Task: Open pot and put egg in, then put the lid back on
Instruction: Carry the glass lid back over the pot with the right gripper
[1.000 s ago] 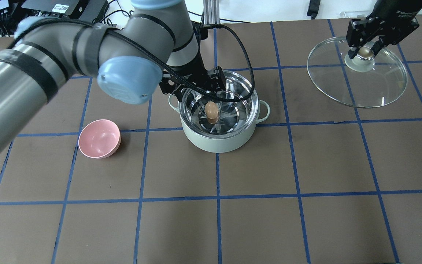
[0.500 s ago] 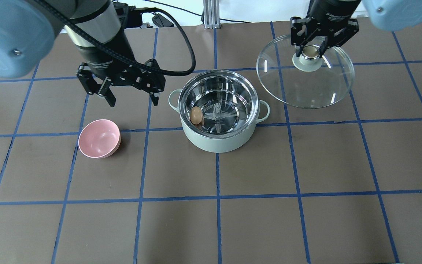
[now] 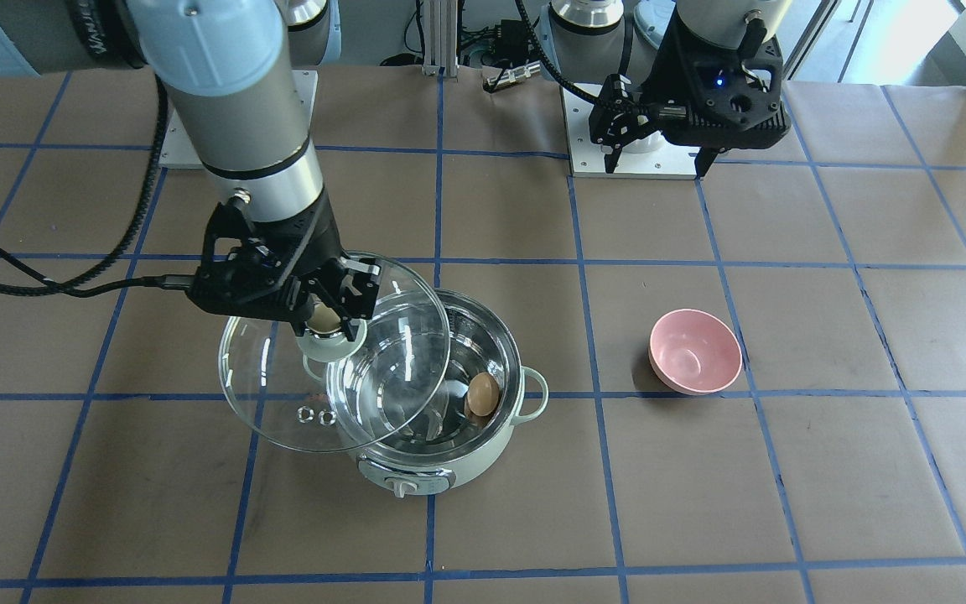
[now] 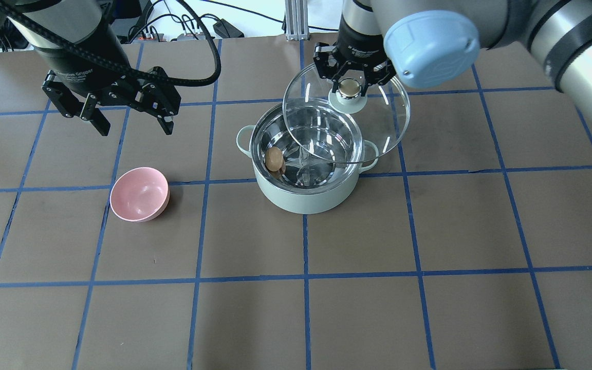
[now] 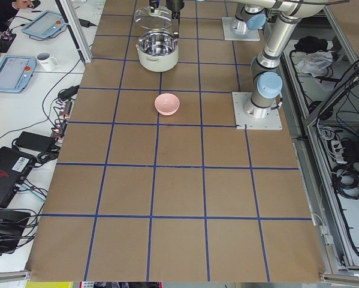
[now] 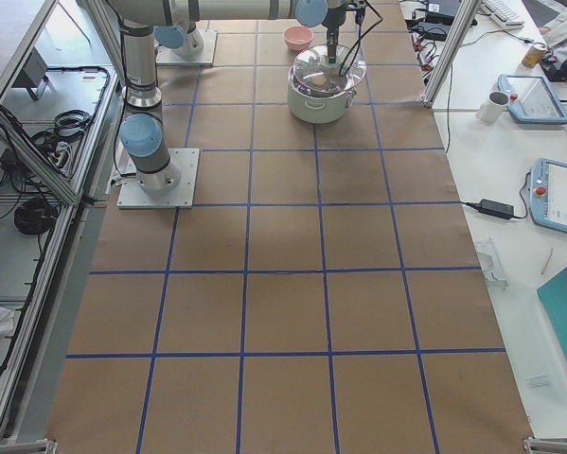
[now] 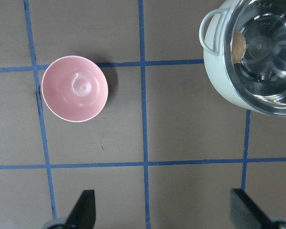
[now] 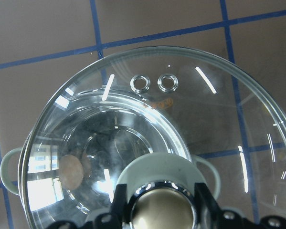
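Observation:
The mint-green pot (image 4: 306, 198) stands open at mid-table, and also shows in the front view (image 3: 449, 460). The tan egg (image 4: 274, 159) lies inside it against the left wall; it also shows in the front view (image 3: 483, 393) and the left wrist view (image 7: 238, 46). My right gripper (image 4: 348, 88) is shut on the knob of the glass lid (image 4: 383, 128). It holds the lid tilted above the pot's far-right rim, overlapping part of the opening (image 3: 282, 403). My left gripper (image 4: 136, 128) is open and empty, up and to the left of the pot, behind the pink bowl.
A small pink bowl (image 4: 139, 194) sits on the brown table left of the pot, also in the front view (image 3: 694, 351) and the left wrist view (image 7: 75, 88). Blue tape lines grid the table. The arm bases stand at the near edge.
My right gripper has carried the lid left from the far right to over the pot's rim. My left gripper let go of the egg, left the pot and moved left. The egg rolled to the pot's left wall.

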